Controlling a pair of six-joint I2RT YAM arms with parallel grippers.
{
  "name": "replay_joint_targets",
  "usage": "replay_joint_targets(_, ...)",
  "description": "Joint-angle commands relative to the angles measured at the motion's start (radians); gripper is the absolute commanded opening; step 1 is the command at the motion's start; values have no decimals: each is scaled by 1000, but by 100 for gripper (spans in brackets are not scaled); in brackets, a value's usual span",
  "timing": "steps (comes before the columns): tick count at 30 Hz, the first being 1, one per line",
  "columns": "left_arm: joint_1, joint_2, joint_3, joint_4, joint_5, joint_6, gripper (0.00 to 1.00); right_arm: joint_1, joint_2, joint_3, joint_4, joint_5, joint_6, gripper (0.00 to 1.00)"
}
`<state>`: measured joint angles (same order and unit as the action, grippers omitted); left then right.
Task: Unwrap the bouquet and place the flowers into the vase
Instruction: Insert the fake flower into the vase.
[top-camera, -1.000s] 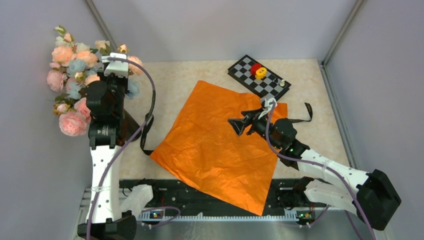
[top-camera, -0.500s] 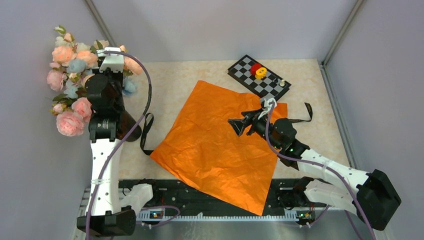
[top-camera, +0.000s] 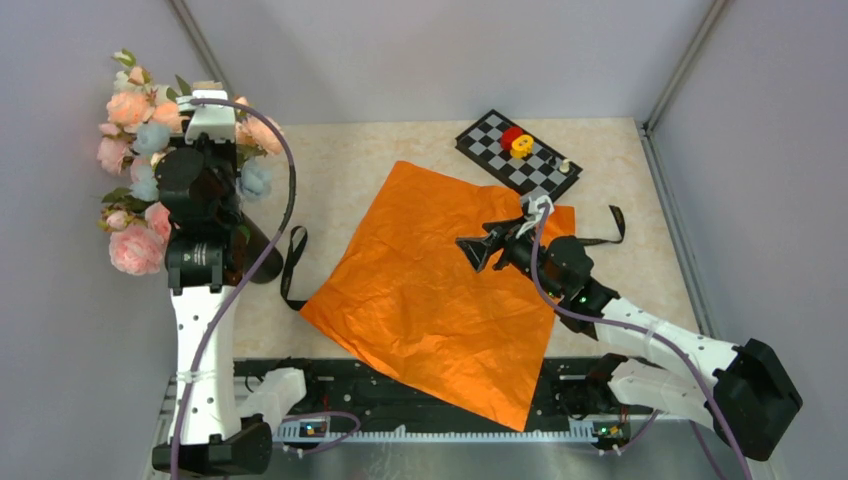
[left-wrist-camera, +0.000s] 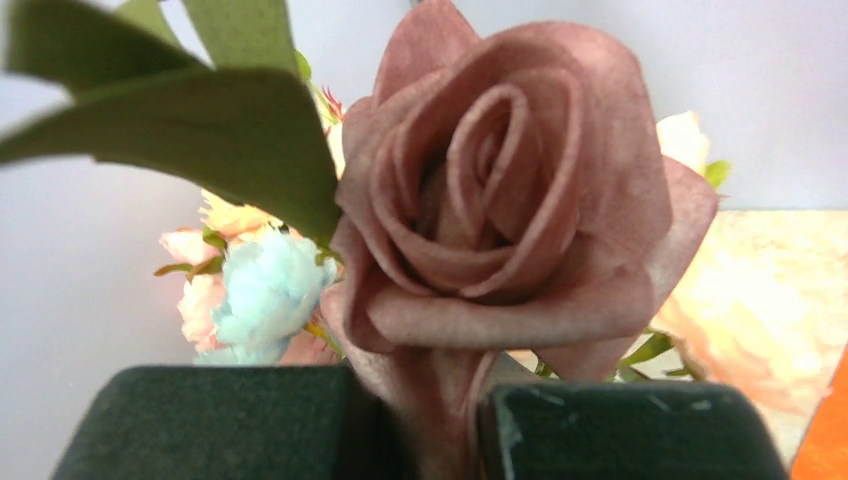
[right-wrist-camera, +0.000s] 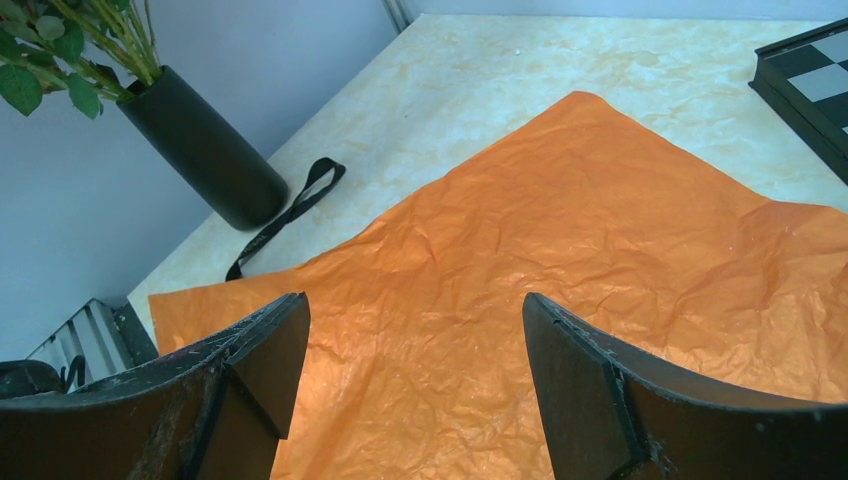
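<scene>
My left pincer (left-wrist-camera: 430, 425) is clamped on the stem of a mauve rose (left-wrist-camera: 500, 190) among the flowers (top-camera: 135, 110) standing in the black vase (right-wrist-camera: 205, 150) at the surface's (top-camera: 340, 160) left edge. My right pincer (right-wrist-camera: 415, 370) hangs wide open, holding nothing, over the orange paper (top-camera: 430, 290) spread flat.

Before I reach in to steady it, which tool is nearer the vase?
Left. Left tool grips a mauve flower above the vase; right tool hovers over orange paper, farther off.
</scene>
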<state>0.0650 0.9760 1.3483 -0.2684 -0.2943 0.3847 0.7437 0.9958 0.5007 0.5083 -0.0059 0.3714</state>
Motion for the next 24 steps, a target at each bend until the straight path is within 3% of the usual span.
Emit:
replay_joint_targets(1,7,4,115,-58,33,-70,7,-7,-1,60,33,-2,10,79)
replay_joint_targets(12,34,80,102,-138,-101,-100,3,-7,-4,55,23,-4,12,79)
replay_joint_targets(21,93,87,41,-94,-69,-128,2,-7,-9,50,24,-3,13,79)
replay_joint_targets(24,94,74,34,-87,-50,-126,7,-7,-12,50,22,-2,14,79)
